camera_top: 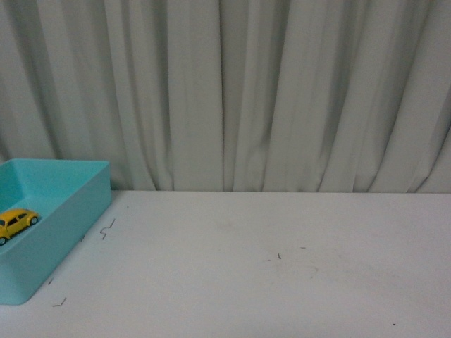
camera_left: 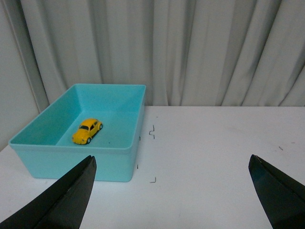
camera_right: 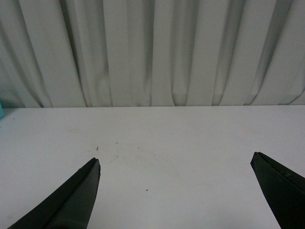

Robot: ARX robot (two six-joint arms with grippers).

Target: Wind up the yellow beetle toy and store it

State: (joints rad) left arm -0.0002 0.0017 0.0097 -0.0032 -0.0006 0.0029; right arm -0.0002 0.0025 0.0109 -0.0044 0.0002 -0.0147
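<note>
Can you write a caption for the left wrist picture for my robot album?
The open left end effector looks over a white table at the yellow beetle toy sitting inside a teal bin.

Ahead of my left pincer (camera_left: 171, 191), only the teal bin (camera_left: 119, 164) rises from the counter (camera_left: 214, 152). Its top is uncovered above the yellow beetle toy (camera_left: 87, 130). My right pincer (camera_right: 175, 193) faces bare counter up to the curtain (camera_right: 152, 52).

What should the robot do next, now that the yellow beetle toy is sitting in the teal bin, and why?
Probably nothing beyond keeping both arms back. The yellow beetle toy already rests inside the teal bin, and the left gripper and right gripper are open and empty.
</note>
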